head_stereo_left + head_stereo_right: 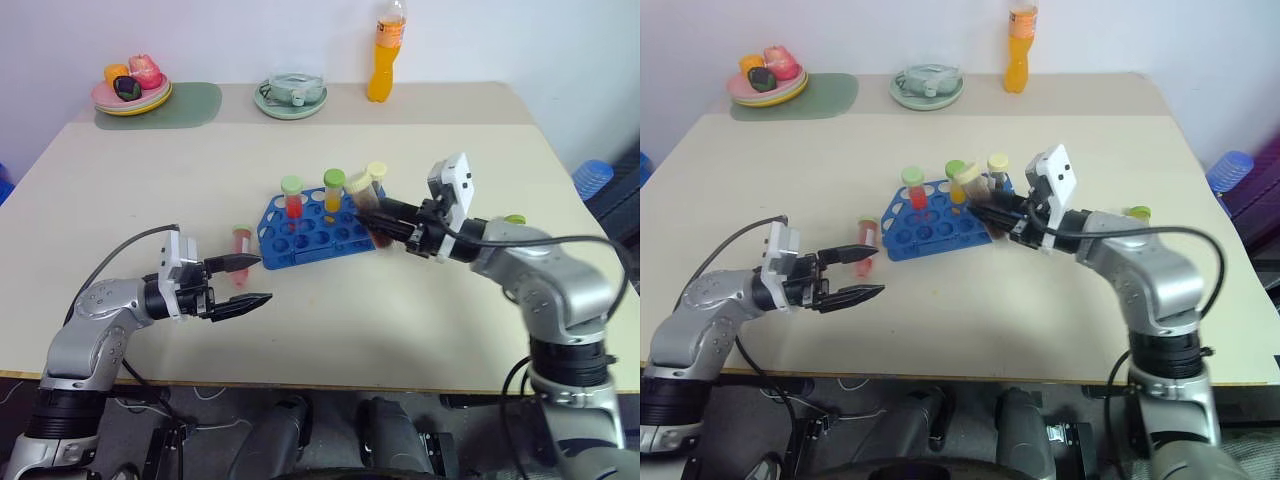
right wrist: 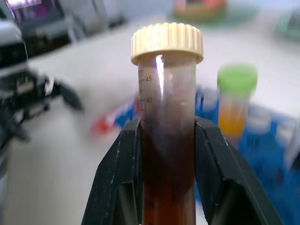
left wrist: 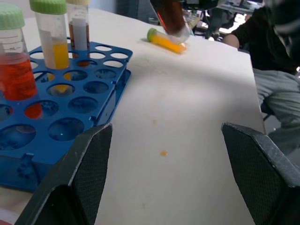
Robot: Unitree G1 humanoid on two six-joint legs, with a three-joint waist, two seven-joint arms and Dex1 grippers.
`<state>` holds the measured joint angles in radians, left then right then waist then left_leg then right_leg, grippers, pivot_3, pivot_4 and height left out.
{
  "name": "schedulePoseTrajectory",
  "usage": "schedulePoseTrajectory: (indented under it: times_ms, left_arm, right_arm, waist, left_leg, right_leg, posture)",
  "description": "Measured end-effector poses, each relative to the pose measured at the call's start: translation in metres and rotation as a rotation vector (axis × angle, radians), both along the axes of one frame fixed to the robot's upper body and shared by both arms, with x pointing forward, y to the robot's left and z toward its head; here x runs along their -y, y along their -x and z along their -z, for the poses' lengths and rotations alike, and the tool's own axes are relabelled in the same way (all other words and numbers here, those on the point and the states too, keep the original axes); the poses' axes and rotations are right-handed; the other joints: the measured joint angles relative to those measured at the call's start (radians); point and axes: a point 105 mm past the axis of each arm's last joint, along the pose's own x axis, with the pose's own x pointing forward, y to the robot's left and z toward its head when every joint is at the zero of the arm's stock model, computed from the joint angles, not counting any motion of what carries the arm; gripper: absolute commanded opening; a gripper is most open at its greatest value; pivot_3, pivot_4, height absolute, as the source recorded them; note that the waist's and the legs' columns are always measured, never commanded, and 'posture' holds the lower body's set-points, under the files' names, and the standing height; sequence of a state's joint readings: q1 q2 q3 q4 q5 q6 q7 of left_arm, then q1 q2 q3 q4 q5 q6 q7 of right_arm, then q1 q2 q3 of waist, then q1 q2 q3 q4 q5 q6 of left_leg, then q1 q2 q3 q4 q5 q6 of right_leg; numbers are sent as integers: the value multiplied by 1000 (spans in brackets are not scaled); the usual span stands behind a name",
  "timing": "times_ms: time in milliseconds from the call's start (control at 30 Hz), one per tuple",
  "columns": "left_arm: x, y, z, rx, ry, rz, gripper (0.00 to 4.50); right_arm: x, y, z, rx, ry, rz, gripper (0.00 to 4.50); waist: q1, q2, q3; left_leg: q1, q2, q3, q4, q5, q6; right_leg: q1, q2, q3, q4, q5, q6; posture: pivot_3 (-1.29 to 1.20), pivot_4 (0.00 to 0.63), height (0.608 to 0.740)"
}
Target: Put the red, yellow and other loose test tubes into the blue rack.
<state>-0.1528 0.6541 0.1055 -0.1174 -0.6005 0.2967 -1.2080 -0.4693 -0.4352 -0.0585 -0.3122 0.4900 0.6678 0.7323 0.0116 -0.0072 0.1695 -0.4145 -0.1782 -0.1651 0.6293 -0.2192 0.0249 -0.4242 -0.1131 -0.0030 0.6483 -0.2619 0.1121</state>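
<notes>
From the head views the right gripper (image 1: 392,216) pinches a brown tube (image 1: 366,196) at the rack's (image 1: 300,240) edge — it could knock the seated tubes — while in the left wrist view the left gripper's fingers (image 3: 79,183) stand spread, and the right wrist view shows the tube upright, though its bottom end is hidden.

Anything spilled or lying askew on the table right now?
Yes. Small orange drops mark the table beside the blue rack, which looks like a spill. A green-capped orange tube lies flat on the table, and a red tube sits loose left of the rack, neither racked yet.
</notes>
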Motion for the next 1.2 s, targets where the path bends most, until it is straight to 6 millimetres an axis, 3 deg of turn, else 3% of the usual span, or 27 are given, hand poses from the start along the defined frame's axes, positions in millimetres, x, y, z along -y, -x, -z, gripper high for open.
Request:
schedulePoseTrajectory:
  times_ms: [200, 500, 1200]
  left_arm:
    - [6, -8, -1, 10, 51, -44, 3812]
    - [5, -13, 0, 4, 60, -76, 3812]
    - [-4, -15, 1, 1, 42, -76, 3812]
  right_arm:
    - [0, -38, 29, 191, -101, 282, 1102]
    - [13, -54, 57, 323, -155, 543, 1102]
    - [-23, -53, 70, 343, -245, 510, 1102]
  waist:
    - [-6, 0, 0]
    - [-16, 1, 0]
    - [-31, 0, -1]
  left_leg:
    - [3, 0, 0, -3, 5, -9]
    - [7, 1, 0, -4, 6, -10]
    - [19, 14, 3, -19, 8, -14]
  right_leg:
    - [0, 1, 1, 2, 0, 0]
    - [-1, 3, 2, 3, 1, -1]
    - [1, 17, 10, 2, 5, -10]
  posture:
    - [0, 150, 740]
    - [0, 150, 740]
    - [0, 150, 740]
